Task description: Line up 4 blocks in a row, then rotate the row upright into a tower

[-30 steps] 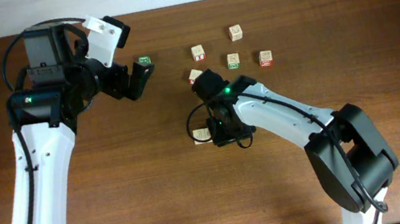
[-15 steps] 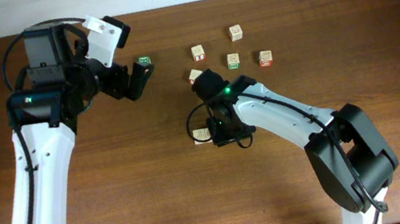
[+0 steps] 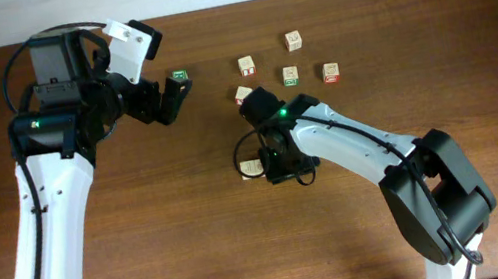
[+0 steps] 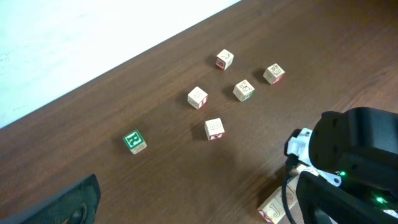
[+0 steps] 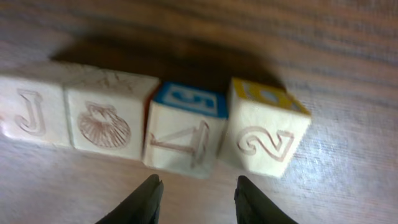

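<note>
- Since the four blocks (image 5: 106,121) are set side by side in one row, the blue-topped block (image 5: 183,140) is faced by the right gripper (image 5: 198,190), presumably for turning; its fingers (image 5: 149,202) are held apart, short of it, nothing clamped.
- The right arm (image 3: 351,143) is bent inward, wrist low; the left gripper (image 3: 169,98) is parked beside the green block (image 3: 179,75), fingers spread, empty.

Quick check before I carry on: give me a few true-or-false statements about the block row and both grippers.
1. Four blocks sit in one row before the right gripper. True.
2. The right gripper is clamped on the blue-topped block. False: its fingers stand apart, short of it, with nothing between them.
3. The left gripper holds the green block. False: it is open, and that block lies on the table.
4. The yellow-topped block shows a 2. True.
</note>
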`<act>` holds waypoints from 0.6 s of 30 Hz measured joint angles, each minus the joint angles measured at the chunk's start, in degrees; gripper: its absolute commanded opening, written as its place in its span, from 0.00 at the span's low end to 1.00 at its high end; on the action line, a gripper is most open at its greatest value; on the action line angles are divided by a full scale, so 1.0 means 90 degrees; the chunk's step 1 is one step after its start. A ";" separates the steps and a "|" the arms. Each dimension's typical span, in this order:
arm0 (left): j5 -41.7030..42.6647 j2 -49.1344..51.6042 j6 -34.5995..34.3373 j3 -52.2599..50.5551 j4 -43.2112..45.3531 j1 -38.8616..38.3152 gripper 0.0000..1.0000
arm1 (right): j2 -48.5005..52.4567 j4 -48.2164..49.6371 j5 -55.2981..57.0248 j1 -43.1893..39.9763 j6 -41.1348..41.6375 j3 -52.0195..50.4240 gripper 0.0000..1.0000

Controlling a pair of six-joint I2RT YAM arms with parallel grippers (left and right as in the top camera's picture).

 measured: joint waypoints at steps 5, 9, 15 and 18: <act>0.0000 0.0000 0.0000 0.0000 0.0005 0.0000 0.99 | -0.0032 -0.0852 0.0017 -0.0044 -0.0012 0.0792 0.53; 0.0000 0.0000 0.0000 0.0000 0.0000 0.0000 0.99 | -0.0296 -0.1608 0.0010 -0.0233 -0.0092 0.1834 0.59; 0.0002 0.0000 0.0000 0.0000 0.0000 0.0000 0.99 | -0.0731 -0.2662 -0.0109 -0.1061 -0.0398 0.3111 0.46; 0.0000 0.0000 0.0002 0.0000 0.0000 0.0000 0.99 | -0.0733 -0.2837 -0.0848 -0.1511 -0.0959 0.3133 0.33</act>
